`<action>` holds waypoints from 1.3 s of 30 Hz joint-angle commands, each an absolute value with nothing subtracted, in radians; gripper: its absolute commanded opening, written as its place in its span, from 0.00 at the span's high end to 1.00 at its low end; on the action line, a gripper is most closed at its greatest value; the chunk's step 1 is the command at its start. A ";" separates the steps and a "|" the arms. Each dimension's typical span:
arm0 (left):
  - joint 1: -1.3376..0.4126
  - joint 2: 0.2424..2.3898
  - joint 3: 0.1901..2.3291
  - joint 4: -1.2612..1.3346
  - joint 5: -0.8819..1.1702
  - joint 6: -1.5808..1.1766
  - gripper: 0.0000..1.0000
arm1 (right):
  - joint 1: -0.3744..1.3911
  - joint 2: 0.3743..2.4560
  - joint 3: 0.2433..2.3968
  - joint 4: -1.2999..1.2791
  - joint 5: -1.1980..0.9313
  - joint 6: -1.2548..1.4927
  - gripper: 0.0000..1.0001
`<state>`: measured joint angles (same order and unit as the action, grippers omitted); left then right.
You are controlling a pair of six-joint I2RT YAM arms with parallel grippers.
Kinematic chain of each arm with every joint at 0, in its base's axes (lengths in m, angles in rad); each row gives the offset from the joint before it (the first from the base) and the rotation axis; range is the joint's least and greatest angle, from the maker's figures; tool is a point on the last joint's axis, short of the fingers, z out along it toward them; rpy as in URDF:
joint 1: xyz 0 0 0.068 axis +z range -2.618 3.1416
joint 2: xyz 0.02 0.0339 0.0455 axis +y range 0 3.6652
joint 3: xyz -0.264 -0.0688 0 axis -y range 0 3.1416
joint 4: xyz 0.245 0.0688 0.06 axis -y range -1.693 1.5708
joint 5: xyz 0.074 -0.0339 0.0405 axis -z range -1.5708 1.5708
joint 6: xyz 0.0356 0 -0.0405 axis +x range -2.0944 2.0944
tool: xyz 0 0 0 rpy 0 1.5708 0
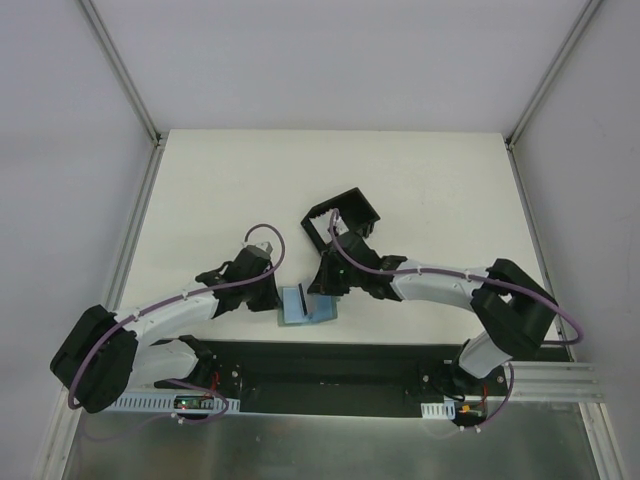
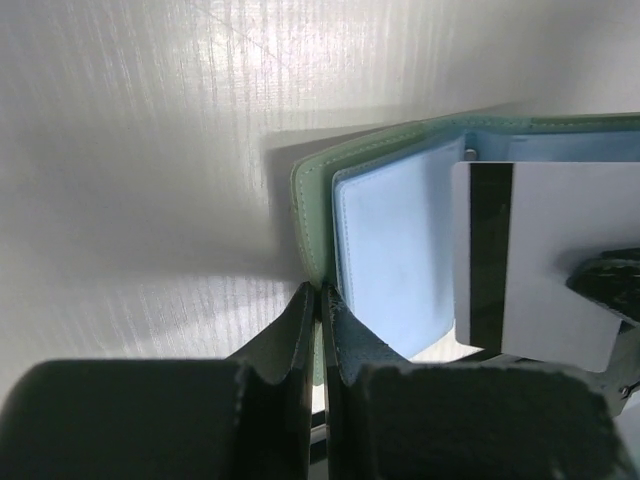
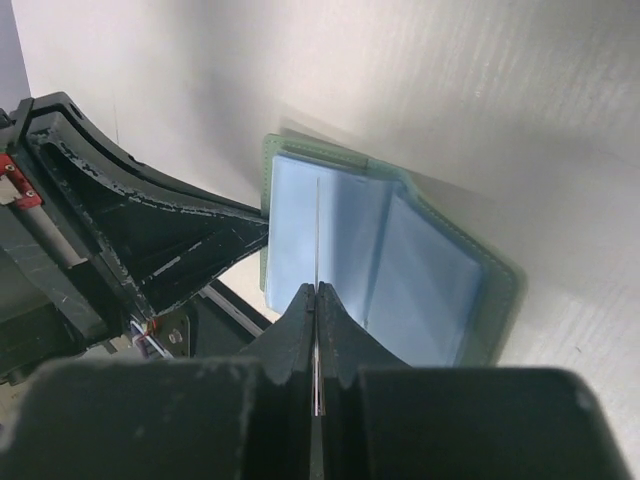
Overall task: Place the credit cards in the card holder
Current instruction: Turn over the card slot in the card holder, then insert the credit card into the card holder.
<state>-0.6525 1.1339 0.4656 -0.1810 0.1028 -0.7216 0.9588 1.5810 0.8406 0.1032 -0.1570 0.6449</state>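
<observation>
Near table (image 1: 450, 180) edge: card holder (image 1: 350, 210); black box behind; credit card (image 2: 560, 250) above card holder.

A white tabletop (image 1: 440, 190) fills the middle of the scene, matte and faintly ribbed in the close views. Plain pale grey walls close it in: a left wall (image 1: 60, 180), a far wall (image 1: 340, 60) and a right wall (image 1: 600, 200). Two metal posts rise from the far corners, one on the left (image 1: 120, 70) and one on the right (image 1: 555, 75). Along the near edge lies a black plate (image 1: 330, 375), with a dull metal sheet (image 1: 330, 445) nearer still and a ribbed metal rail (image 1: 555, 380) at the near right. The light is soft and even, and shadows are faint.
</observation>
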 commanded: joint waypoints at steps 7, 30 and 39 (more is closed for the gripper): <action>-0.644 1.146 0.384 -0.086 0.090 -0.788 1.00 | 0.922 1.479 0.723 0.155 -0.095 0.676 1.00; -0.644 1.173 0.379 -0.064 0.100 -0.785 1.00 | 0.922 1.514 0.611 0.327 -0.087 0.742 1.00; -0.644 1.167 0.377 -0.071 0.089 -0.782 1.00 | 0.925 1.401 0.580 0.307 -0.006 0.719 0.99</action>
